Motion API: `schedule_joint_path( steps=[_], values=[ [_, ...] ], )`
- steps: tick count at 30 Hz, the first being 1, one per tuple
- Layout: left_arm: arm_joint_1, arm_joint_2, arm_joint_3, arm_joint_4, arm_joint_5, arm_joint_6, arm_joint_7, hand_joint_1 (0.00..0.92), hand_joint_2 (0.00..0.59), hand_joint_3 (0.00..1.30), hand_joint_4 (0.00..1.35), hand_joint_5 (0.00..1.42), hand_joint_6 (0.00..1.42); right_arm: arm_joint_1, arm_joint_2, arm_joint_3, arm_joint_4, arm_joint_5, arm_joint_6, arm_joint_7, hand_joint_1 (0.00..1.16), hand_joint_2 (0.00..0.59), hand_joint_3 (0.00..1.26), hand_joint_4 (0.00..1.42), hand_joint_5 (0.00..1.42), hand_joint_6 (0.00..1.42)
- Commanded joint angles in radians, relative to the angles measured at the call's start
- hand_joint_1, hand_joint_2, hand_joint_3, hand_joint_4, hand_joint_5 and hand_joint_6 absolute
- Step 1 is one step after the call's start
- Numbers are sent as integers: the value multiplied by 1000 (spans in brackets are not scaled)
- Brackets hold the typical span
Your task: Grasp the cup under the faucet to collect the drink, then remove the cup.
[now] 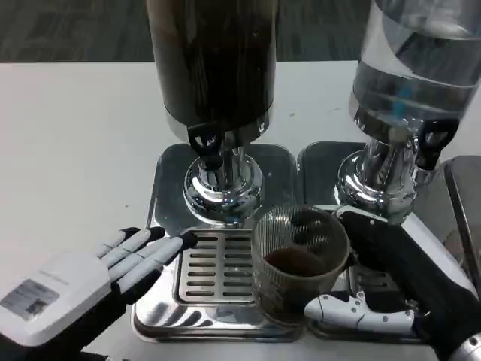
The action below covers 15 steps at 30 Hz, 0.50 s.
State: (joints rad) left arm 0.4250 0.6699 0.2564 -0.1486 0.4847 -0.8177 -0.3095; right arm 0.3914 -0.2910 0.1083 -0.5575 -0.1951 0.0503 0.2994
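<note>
Ribbed glass, the cup [297, 263] holds dark drink, wrapped by the right hand [391, 282], at five o'clock from the faucet [210, 147]. Removal seems underway; next, carry it clear toward six o'clock, level. Left hand [90, 278] lies spread, holding nothing.

The left hand [90, 282] has a broad white back, a smooth, boxy plate with rounded corners. On that plate, toward the wrist, sits a small pale label printed with dark marks, perhaps a code square and a line of text; it is too blurred to read. Beyond the plate the fingers [146, 252] are slim, white along their tops with black tips, and black along their sides and undersides. Below the back, the hand's underside is dark.

The right hand [376, 289] is mostly black and matte, like a glove or shell. Its near finger [357, 312] is white, in short rounded segments parted by dark seams, with small dark dots that may be screws.
</note>
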Motion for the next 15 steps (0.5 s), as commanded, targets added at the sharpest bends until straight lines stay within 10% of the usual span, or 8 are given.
schedule_joint_path(
  steps=[1,15],
  values=[
    [4,20,-6,1,-12,9,6,0,87,0,0,0,0,-4,0,-15,-36,26,-1,-1,749,261,470,444,545,592],
    [6,27,-10,-5,-8,4,4,0,102,0,0,0,0,14,4,-19,-51,25,-4,-2,749,261,471,459,548,592]
  ],
)
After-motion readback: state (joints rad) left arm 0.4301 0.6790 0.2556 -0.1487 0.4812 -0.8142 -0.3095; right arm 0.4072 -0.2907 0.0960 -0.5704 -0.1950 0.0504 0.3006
